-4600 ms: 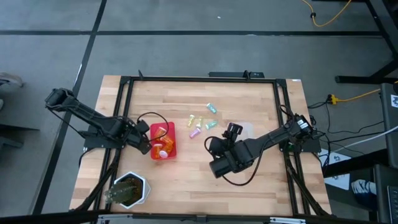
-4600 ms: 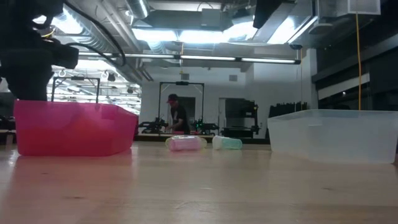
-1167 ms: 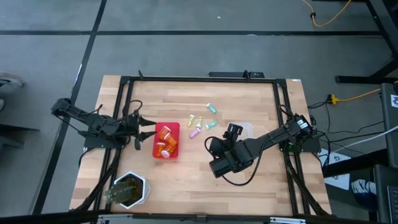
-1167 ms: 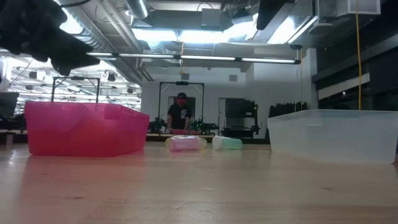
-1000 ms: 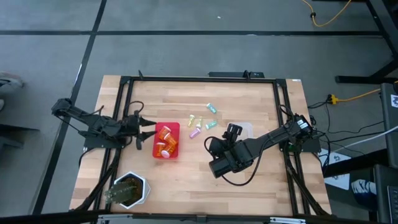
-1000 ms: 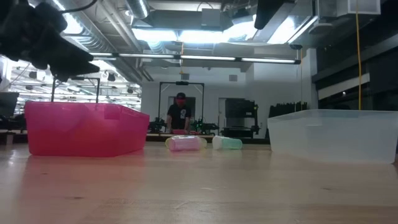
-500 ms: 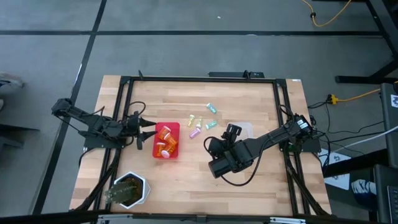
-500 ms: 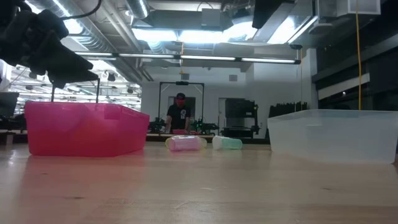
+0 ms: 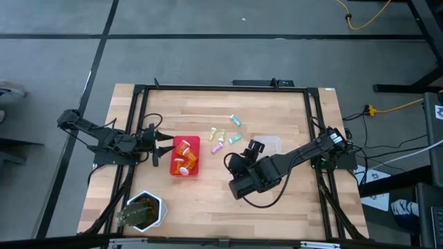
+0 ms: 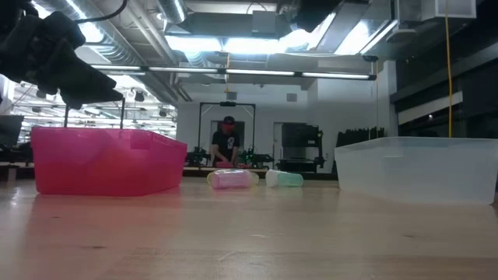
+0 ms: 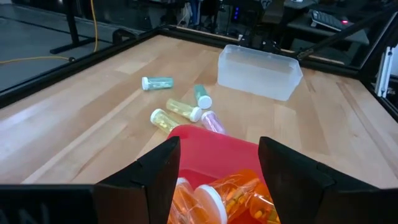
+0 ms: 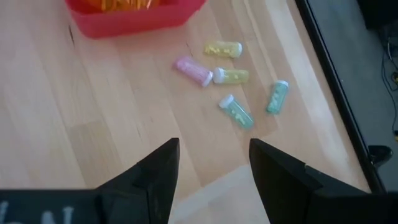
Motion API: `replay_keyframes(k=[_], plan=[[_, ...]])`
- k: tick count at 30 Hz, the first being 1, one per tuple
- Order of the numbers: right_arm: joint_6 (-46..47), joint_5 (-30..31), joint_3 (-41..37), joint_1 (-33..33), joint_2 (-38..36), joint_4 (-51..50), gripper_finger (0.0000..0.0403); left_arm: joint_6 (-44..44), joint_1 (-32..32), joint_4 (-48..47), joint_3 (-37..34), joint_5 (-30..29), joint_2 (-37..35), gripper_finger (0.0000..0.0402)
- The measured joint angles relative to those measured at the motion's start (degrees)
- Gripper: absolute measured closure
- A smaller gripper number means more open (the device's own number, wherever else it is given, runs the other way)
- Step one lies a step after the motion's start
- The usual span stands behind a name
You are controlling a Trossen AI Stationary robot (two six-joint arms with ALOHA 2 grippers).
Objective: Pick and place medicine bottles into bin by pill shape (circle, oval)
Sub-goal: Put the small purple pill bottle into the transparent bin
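Note:
Several small pastel vials lie on their sides on the table's far middle: teal [image 9: 235, 120], yellow [image 9: 220, 133], pink [image 9: 217, 146] and teal [image 9: 234, 139]; they also show in the right wrist view [image 12: 231, 76]. Orange bottles with white caps [image 9: 183, 158] lie in the red bin [image 9: 194, 142]. My left gripper [image 9: 163, 145] is open and empty, just left of the red bin, and points at it [image 11: 217, 155]. My right gripper [image 9: 242, 153] is open and empty, above the table just near-right of the vials [image 12: 211, 162].
A clear bin [image 9: 273, 145] stands right of the vials, close to my right gripper. A white hexagonal pot [image 9: 144, 211] stands at the near left corner. A black frame [image 9: 138, 90] runs around the table. A person stands far off in the room [image 10: 226, 144].
My right gripper has moved a little toward the table's left, closer to the small vials, still open. The vials and the clear bin have kept their places; the red bin has shifted a little to the right.

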Motion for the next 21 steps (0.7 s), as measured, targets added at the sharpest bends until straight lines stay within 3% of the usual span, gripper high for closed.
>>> replay_keyframes(k=[16, 21], plan=[[0.0, 12.2, 0.0, -1.0, 0.0, 3.0, 0.0206, 4.0, 0.0, 0.0, 0.0, 0.0, 0.0, 0.0190], [0.0, 12.0, 0.0, -2.1, 0.0, 3.0, 0.0206, 3.5, 0.0, 0.0, 0.0, 0.0, 0.0, 0.0190]])
